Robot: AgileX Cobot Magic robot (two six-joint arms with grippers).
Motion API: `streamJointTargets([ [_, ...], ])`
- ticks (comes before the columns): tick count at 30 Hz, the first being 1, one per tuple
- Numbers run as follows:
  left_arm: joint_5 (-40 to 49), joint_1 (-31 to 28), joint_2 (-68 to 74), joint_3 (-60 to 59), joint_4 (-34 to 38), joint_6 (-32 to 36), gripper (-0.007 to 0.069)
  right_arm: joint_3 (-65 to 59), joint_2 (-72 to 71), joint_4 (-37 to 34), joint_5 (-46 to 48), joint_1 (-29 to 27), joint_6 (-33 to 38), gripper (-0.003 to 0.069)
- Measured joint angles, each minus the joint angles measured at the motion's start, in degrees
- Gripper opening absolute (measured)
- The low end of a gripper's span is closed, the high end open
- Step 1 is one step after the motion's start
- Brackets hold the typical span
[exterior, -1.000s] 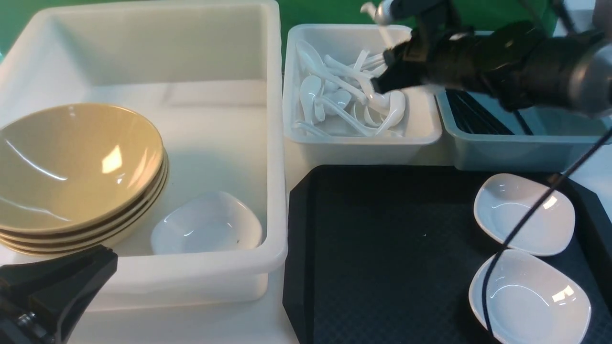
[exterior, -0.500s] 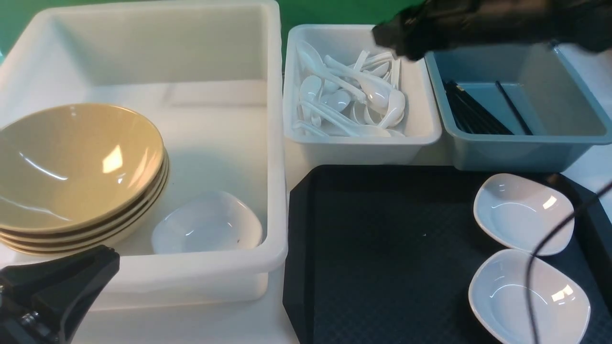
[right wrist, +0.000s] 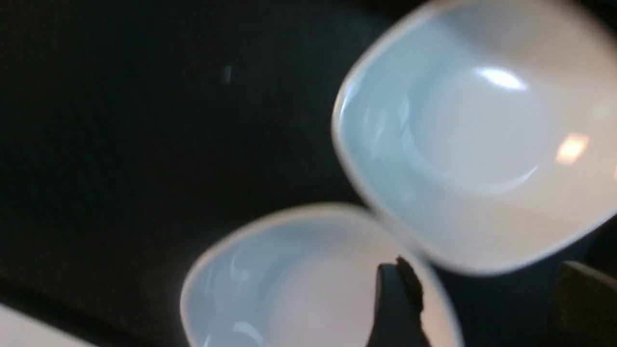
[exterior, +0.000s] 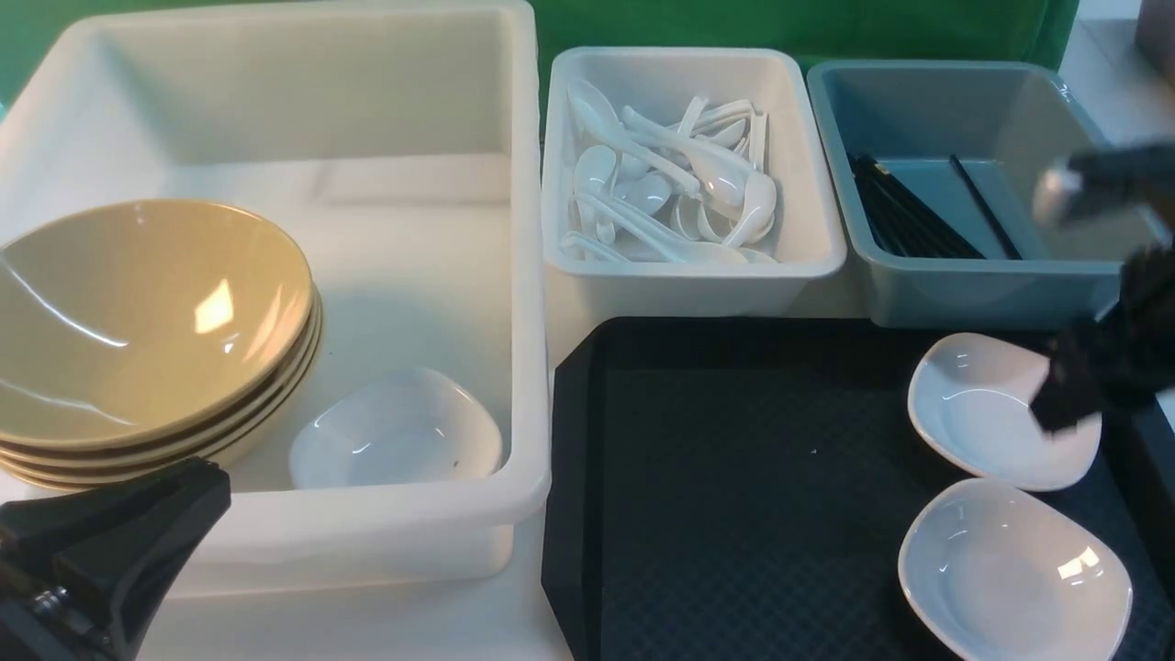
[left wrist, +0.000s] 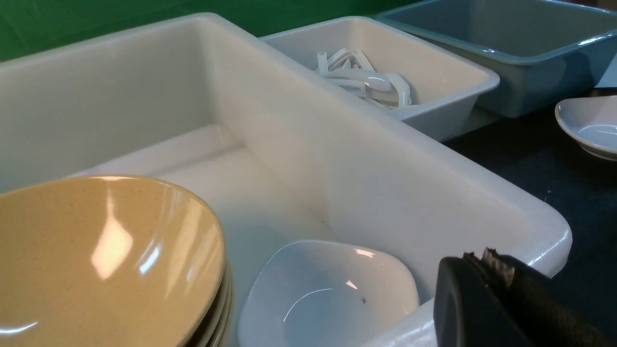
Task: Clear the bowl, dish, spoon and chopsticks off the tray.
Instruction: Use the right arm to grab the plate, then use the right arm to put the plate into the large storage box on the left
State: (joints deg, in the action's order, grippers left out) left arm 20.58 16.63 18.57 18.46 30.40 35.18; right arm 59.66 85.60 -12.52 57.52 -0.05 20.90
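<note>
While the bowl point(exterior: 138, 312) sits stacked in the large white tub point(exterior: 523, 275), the spoons point(exterior: 679, 193) lie in the small white tub point(exterior: 808, 248) and the chopsticks point(exterior: 909, 220) in the blue-grey tub point(exterior: 991, 294), only the far dish point(exterior: 973, 413) and near dish point(exterior: 1010, 569) occupy the tray point(exterior: 734, 514); the dish step appears to be in hand. The right gripper point(exterior: 1056, 404) hovers, blurred, over the far dish, jaws apart and empty; next it likely needs to straddle a rim and close; the left gripper point(exterior: 184, 505) is held high beside the large tub, jaws closed on nothing.
</note>
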Motion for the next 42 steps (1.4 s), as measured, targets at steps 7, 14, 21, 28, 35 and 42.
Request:
streamJointTargets([
  [7, -0.57, 0.0, 0.0, 0.0, 0.59, 0.0, -0.0008, -11.51, 3.24, 0.0, -10.55, 0.0, 4.57, 0.0432],
  [14, -0.37, 0.0, -0.52, 0.0, -2.68, 0.0, -0.0008, -11.95, 9.08, -0.64, -11.37, 0.0, 5.46, 0.0342],
  [21, 4.6, 0.0, -6.2, 0.0, -11.17, 0.0, -0.0008, -9.9, 7.71, -6.06, -4.68, 0.05, 7.68, 0.0139],
  [28, 10.63, 0.0, -10.96, 0.0, -15.38, 0.0, -0.0008, -2.12, 1.02, -9.02, 3.49, 3.86, 10.87, 0.0061],
  [35, 6.8, 0.0, -11.51, -0.23, -15.88, 0.0, -0.0008, 20.58, -2.53, -14.08, 2.98, 16.14, 10.03, 0.0061],
  [42, 4.47, 0.0, -11.51, -1.66, -16.14, -0.05, -0.0008, 33.76, 5.6, -16.64, -11.17, 33.43, 10.02, 0.0062],
])
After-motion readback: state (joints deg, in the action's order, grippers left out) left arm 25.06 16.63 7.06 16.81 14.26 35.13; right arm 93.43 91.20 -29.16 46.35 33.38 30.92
